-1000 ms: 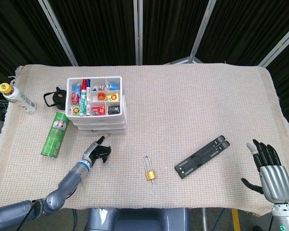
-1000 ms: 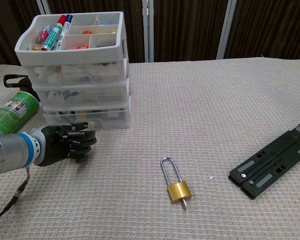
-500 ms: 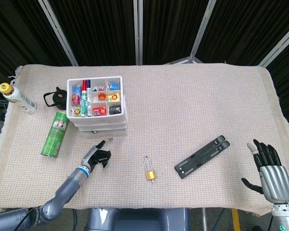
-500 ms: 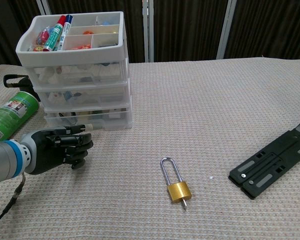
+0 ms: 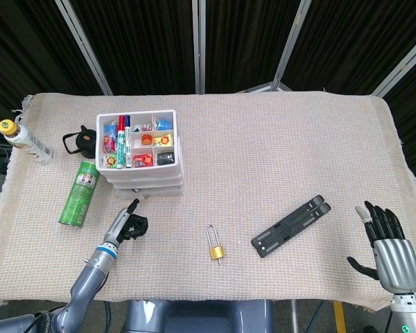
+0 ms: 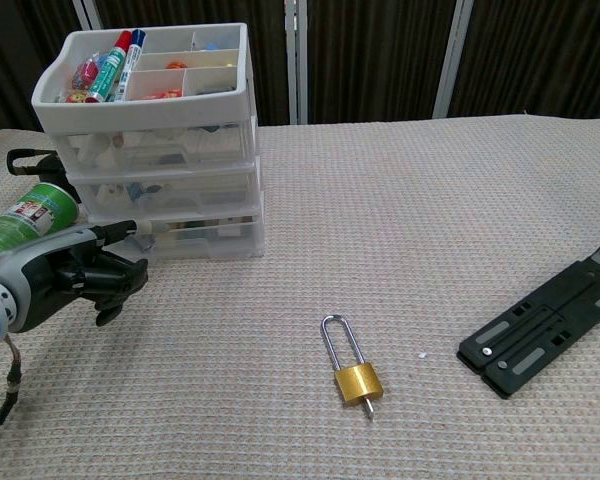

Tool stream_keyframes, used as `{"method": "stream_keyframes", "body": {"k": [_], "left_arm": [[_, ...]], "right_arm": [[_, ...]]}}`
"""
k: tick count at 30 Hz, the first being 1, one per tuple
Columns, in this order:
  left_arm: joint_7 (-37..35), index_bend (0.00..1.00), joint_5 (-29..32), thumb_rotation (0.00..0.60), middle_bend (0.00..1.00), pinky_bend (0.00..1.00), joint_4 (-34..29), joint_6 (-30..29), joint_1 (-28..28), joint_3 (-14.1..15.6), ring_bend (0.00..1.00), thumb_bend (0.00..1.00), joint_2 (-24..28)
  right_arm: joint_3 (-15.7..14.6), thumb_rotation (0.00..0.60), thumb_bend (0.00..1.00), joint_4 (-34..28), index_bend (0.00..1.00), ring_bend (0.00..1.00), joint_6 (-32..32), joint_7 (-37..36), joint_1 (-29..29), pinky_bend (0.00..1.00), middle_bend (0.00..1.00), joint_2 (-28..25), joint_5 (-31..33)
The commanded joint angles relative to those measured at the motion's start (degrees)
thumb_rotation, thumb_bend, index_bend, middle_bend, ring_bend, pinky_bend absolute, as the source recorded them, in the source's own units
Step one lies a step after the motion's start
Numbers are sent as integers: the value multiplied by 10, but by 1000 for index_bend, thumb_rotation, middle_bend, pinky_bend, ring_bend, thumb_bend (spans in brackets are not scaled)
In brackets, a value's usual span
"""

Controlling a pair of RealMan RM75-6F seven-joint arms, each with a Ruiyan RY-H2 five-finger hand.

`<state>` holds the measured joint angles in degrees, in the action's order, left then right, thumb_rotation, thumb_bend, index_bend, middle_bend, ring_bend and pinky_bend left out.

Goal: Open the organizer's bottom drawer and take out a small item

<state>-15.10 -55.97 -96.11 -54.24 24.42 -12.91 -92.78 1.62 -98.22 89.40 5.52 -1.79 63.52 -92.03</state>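
Note:
The white three-drawer organizer stands at the table's left, its open top tray holding markers and small items. Its clear bottom drawer sticks out slightly past the drawers above, with small items dimly visible inside. My left hand is low on the cloth in front of the organizer's left corner. Most of its fingers are curled in, and one fingertip reaches up to the bottom drawer's front; nothing shows in its grasp. The head view shows this left hand just below the organizer. My right hand hovers at the table's near right corner, fingers spread and holding nothing.
A green spray can lies left of the organizer. A brass padlock rests mid-table, and a black folding stand lies to the right. A white bottle and a black clip-like item sit at far left.
My left hand shifted left and turned, from knuckles facing the drawer front to one finger pointing up at the bottom drawer's left side. The right hand stayed still.

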Motion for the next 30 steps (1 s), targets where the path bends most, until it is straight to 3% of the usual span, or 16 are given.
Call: {"method": "stream_keyframes", "body": {"k": [1, 7, 11, 26, 30], "left_arm": [[152, 91, -9, 600, 836, 765, -1, -82, 9, 22, 831, 702, 1], [317, 95, 45, 600, 850, 765, -11, -132, 31, 24, 842, 701, 0], [365, 98, 88, 600, 850, 765, -18, -133, 43, 17, 842, 701, -2], [403, 105, 159, 600, 850, 765, -7, -113, 70, 6, 841, 702, -12], [398, 171, 175, 600, 850, 765, -17, -105, 71, 3, 842, 701, -8]], "right_arm": [[0, 600, 0, -1, 0, 0, -1, 1, 0, 0, 0, 0, 1], [0, 600, 0, -1, 0, 0, -2, 2, 0, 0, 0, 0, 1], [0, 600, 0, -2, 0, 0, -3, 2, 0, 0, 0, 0, 2], [0, 600, 0, -3, 0, 0, -6, -1, 0, 0, 0, -2, 3], [0, 600, 0, -4, 0, 0, -5, -2, 0, 0, 0, -3, 3]]}}
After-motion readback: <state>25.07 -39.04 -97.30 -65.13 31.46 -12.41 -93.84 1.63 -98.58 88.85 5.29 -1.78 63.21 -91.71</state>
